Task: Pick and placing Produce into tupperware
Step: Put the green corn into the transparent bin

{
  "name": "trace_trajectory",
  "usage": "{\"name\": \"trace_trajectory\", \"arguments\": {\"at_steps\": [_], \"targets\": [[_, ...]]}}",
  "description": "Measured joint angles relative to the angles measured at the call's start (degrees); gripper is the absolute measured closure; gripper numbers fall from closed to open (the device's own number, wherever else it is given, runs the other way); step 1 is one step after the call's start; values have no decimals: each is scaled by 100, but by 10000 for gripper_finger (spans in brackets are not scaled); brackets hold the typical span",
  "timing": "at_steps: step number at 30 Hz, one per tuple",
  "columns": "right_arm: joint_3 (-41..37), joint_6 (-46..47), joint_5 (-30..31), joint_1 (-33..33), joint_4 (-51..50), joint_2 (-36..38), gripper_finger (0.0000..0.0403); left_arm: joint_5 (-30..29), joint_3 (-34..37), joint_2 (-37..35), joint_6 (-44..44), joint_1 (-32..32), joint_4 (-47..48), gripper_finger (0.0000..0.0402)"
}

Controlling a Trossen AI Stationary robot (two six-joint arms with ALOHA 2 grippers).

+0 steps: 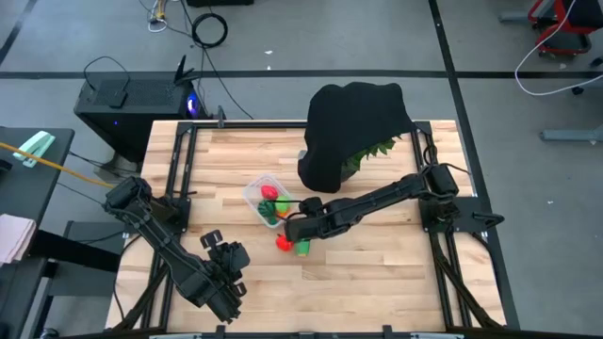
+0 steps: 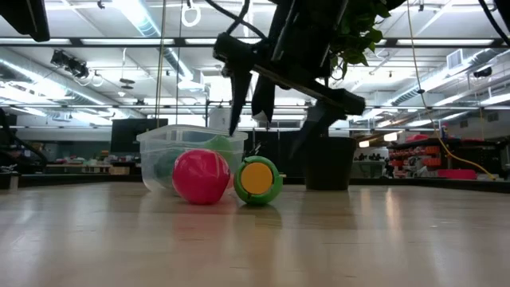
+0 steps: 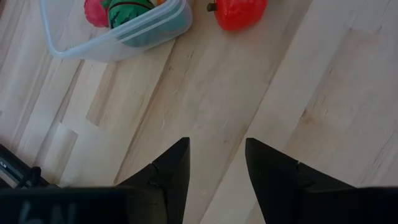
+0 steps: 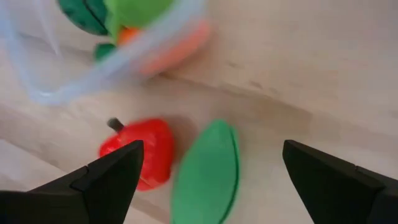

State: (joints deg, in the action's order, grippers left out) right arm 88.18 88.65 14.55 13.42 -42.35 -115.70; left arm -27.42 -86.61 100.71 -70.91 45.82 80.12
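Right gripper (image 1: 294,229) hangs over the middle of the wooden counter (image 1: 377,273), arm stretched in from the right edge; jaws spread wide and empty, the two dark fingers (image 4: 106,177) standing well apart in the right wrist view. Directly below and between them lie a red toy (image 4: 140,152) with a short dark stem and a light green toy (image 4: 208,171), just beside each other; whether they touch cannot be told. In the high view both sit on the counter just in front of the clear tupperware (image 1: 252,193), outside it. In the low view the red toy reads as a pink-red ball beside the light green one, which shows a round orange-yellow face; the tupperware stands behind them. The tupperware holds several toys: a dark-green striped ball (image 3: 127,12), a red piece (image 3: 94,11), a light green piece (image 4: 134,9) and something orange (image 4: 127,34) low against the wall. Left gripper (image 1: 229,256) waits above the counter's near left part, well apart from the tupperware; jaws slightly parted, nothing between them, bare wood below in the left wrist view. A black cloth (image 1: 353,132) covers a plant at the far side of the counter, spiky green leaves (image 1: 372,153) showing at its edge.
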Motion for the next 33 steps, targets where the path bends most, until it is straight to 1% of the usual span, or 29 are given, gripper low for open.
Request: {"name": "trace_trajectory", "arguments": {"at_steps": [7, 27, 33], "targets": [[2, 563, -74, 122, 93, -178, 30, 0, -2, 0, -12, 2, -6, 239], [0, 873, -138, 156, 90, -186, 34, 0, -1, -2, -35, 2, -9, 239], [5, 893, -401, 143, 246, -275, 36, 0, 0, -2, -35, 2, -16, 239]]}}
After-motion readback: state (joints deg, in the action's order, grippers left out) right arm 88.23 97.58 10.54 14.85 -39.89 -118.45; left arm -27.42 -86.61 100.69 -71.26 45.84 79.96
